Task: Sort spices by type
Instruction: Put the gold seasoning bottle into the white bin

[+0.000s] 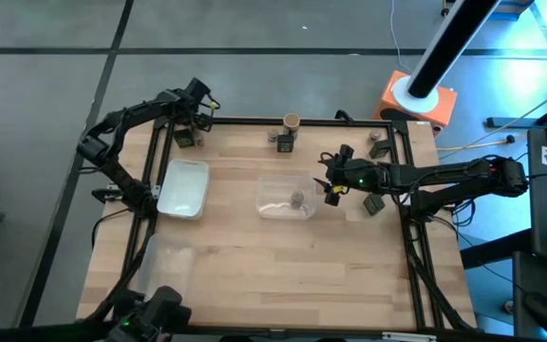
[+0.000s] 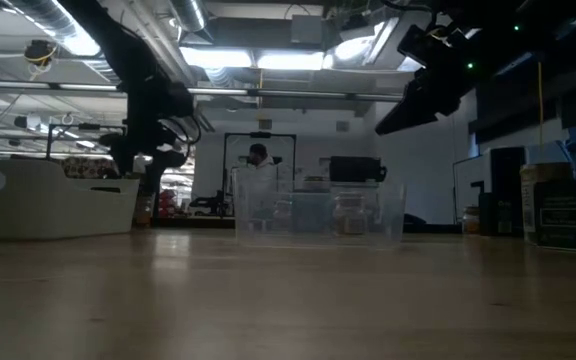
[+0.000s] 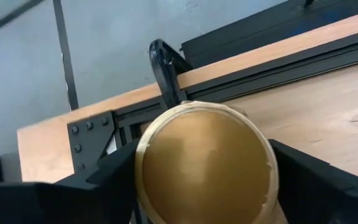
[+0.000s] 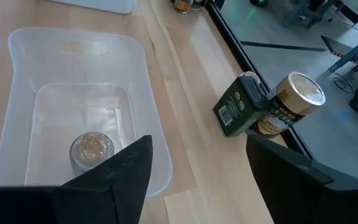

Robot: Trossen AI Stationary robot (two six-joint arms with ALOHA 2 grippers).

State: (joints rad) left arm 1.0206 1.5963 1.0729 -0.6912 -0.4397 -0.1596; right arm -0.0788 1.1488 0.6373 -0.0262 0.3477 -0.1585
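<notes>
A tan-topped jar [image 3: 207,163] stands at the table's far left corner, between the fingers of my left gripper [image 1: 194,125], which is closing on it. A dark packet [image 1: 186,139] sits just beside them. My right gripper [image 4: 197,186] hangs open over the right end of a clear tray [image 4: 23,50]. On this tray's floor rests a squat round jar [image 4: 91,149]. Another tan-topped jar [image 4: 296,99] and a dark packet [image 4: 235,111] stand side by side at the far edge. My left gripper has the tan-topped jar between its two fingers [image 3: 107,180], one on each side of the round body just under the lid's rim [image 3: 143,155]. The fingers slant down from above. The wide lid hides any contact. The jar stands upright.
A white tray [image 1: 183,188] lies at the left, and a second clear tray [image 1: 164,261] near the front left. One dark packet [image 1: 373,204] lies under my right arm; more spices [image 1: 380,147] sit at the far right corner. A black frame [image 1: 254,122] rims the table.
</notes>
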